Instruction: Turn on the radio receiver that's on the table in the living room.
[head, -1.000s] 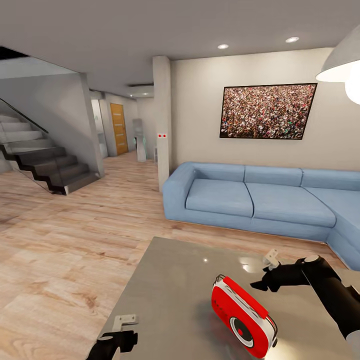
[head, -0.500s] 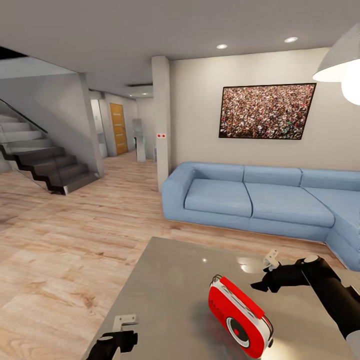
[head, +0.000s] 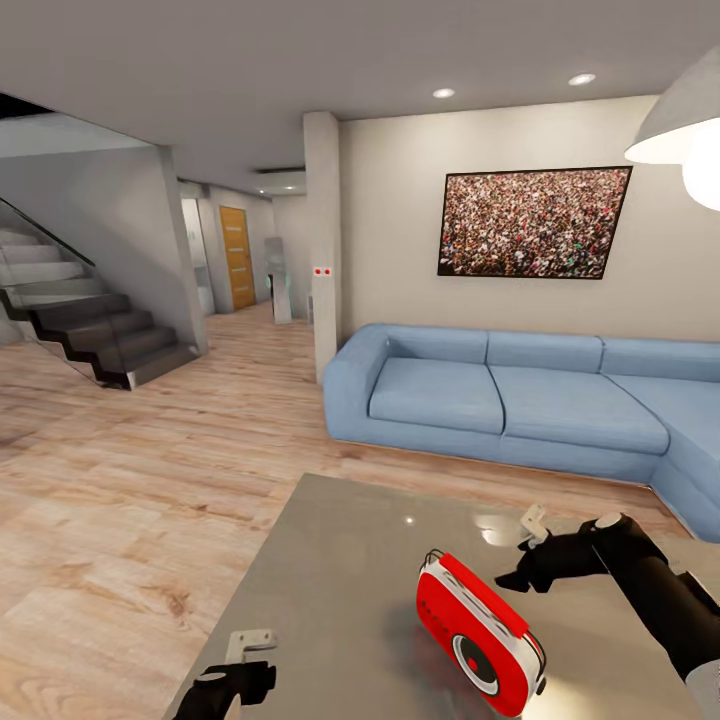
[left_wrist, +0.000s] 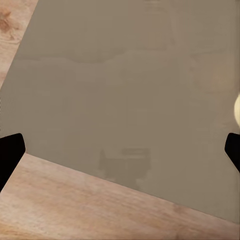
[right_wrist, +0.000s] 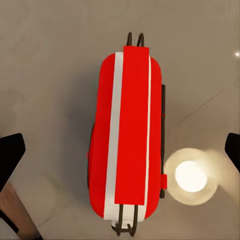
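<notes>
The radio (head: 482, 635) is stood on the grey counter (head: 340, 570), its dial seen red, so switching on is judged undone; the right pincer (head: 522, 552), released, is held above it.

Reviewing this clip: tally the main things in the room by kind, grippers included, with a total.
Radio: 1
Table: 1
Sofa: 1
Framed picture: 1
Staircase: 1
Grippers: 2, left gripper, right gripper
Total: 7

The head camera is looking forward across the bench (head: 340, 560); both wrist cameras are looking straight down, sharing its grey top.
</notes>
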